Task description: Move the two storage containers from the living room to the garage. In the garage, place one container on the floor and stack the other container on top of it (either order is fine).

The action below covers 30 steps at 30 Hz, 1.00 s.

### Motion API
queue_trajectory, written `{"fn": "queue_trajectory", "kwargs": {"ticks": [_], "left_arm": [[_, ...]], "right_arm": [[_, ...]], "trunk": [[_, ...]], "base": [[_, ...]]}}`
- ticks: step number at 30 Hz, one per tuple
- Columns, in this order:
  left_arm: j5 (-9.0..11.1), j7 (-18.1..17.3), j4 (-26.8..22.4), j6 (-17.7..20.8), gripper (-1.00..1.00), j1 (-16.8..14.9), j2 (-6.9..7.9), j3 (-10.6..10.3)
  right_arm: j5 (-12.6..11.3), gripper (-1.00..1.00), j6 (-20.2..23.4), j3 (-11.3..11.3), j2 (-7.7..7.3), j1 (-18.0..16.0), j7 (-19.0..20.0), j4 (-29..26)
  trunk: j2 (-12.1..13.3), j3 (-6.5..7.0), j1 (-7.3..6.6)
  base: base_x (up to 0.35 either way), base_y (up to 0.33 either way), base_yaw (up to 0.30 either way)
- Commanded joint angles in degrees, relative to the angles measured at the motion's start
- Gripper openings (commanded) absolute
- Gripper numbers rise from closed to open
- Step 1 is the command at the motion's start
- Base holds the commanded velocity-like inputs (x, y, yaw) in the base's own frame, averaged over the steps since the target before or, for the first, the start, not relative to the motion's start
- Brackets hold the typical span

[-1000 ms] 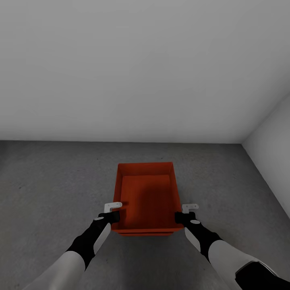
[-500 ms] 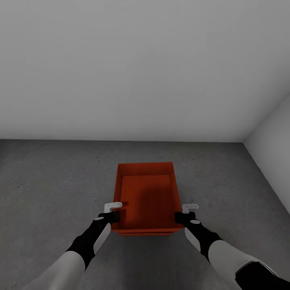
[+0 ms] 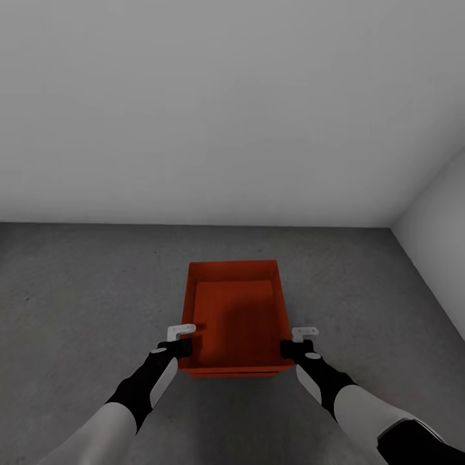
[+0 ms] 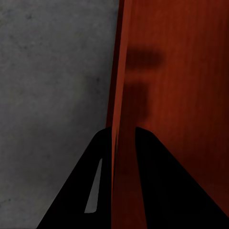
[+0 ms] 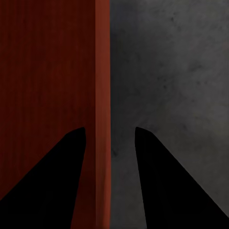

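Head view first: one storage container [image 3: 236, 316] sits between the two hands, open side up, out over the grey concrete floor [image 3: 84, 290] of the garage, a plain pale wall [image 3: 226, 110] ahead. The left gripper [image 3: 181, 340] is at its left wall near the close corner, the right gripper [image 3: 298, 342] at its right wall. There's a darker red edge peeking out just under the near rim, so it might already sit on the second bin, but I can't say for sure.

Left wrist view: the left gripper [image 4: 123, 138] straddles the container wall [image 4: 119, 71], one finger inside, one outside, pinched right onto it. So it's grasping the bin.

Right wrist view: the right gripper [image 5: 110, 136] also straddles its wall [image 5: 102, 71], but there's a clear gap on the outer side. Looks loose to me, can't tell if it's actually gripping.

What could go wrong, my guess: if only the left side is really clamped, lifting or shifting would tilt the bin toward the right hand. And letting go unevenly could nudge it askew, so the stack ends up crooked.
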Motion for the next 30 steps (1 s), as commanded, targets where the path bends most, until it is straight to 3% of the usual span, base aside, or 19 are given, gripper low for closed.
{"fn": "queue_trajectory", "kwargs": {"ticks": [1, 13, 30], "left_arm": [[-1.4, 1.0, -0.3, 0.4, -1.0, 0.0, 0.13, 3.5], [-1.4, 1.0, -0.3, 0.4, -1.0, 0.0, 0.13, 3.5], [-1.3, 1.0, -0.3, 0.4, -1.0, 0.0, 0.13, 3.5]], "right_arm": [[-0.8, -1.0, -0.2, -1.0, -0.27, -0.1, -1.1, 0.8], [-0.8, -1.0, -0.2, -1.0, -0.27, -0.1, -1.0, 0.8], [-0.8, -1.0, 0.0, -1.0, -0.27, 0.0, -1.0, 0.8]], "trunk": [[-0.4, -0.22, 0.22], [-5.2, -2.37, 2.86], [-5.2, -2.37, 2.86]], "base": [[0.0, 0.0, 0.0], [0.0, 0.0, 0.0], [0.0, 0.0, 0.0]]}}
